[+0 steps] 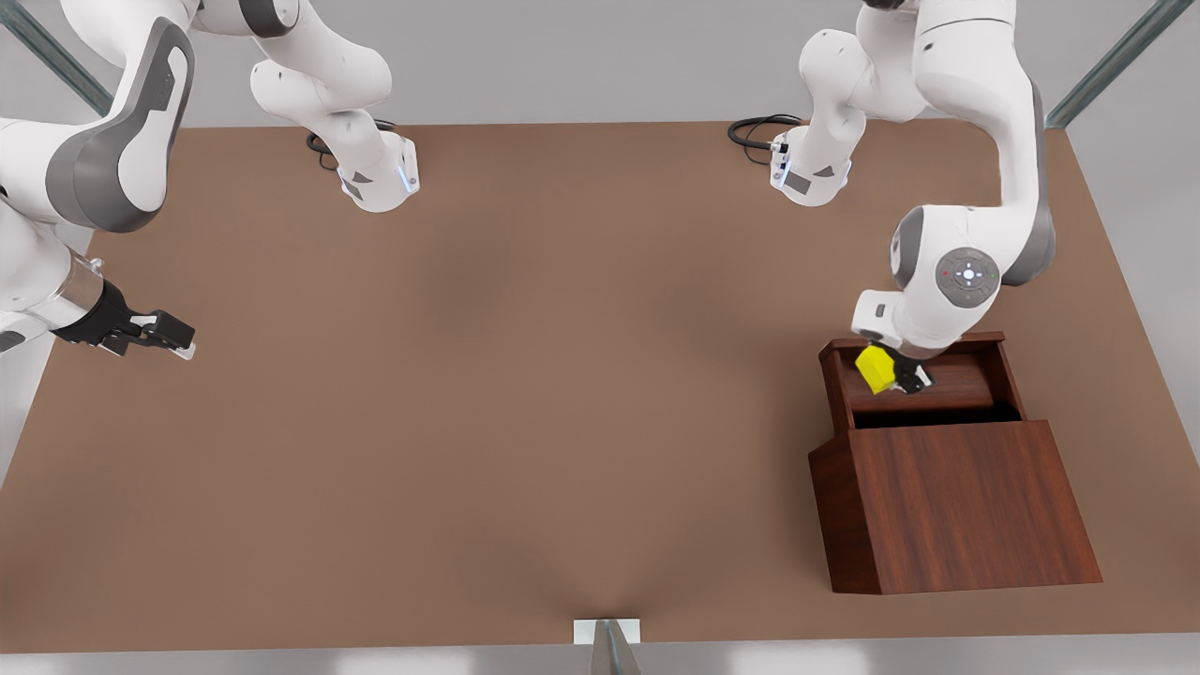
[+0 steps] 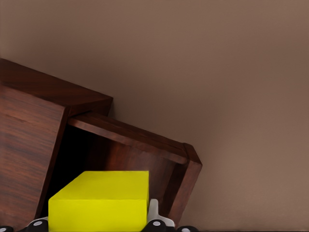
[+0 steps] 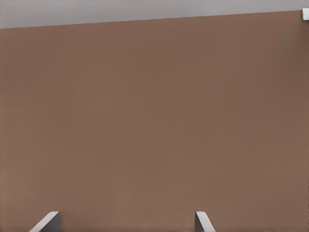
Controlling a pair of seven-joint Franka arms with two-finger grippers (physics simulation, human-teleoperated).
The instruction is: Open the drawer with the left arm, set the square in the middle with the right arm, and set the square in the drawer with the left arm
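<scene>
The square, a small yellow cube (image 1: 877, 368), hangs just above the pulled-out drawer (image 1: 966, 386) at the front view's right. My left gripper (image 1: 895, 375) is shut on it. In the left wrist view the cube (image 2: 101, 200) sits between the black fingers (image 2: 157, 224), with the open drawer (image 2: 145, 159) under and beyond it. My right gripper (image 1: 183, 342) waits at the front view's left edge, high over the table. Its two fingertips (image 3: 48, 220) stand wide apart with bare tabletop between them.
The dark wood-grain box (image 1: 956, 506) that the drawer slides out of stands near the front right of the brown table (image 1: 525, 375). Both arm bases (image 1: 380, 178) with black cables are at the far edge. A small white bracket (image 1: 607, 631) sits at the near edge.
</scene>
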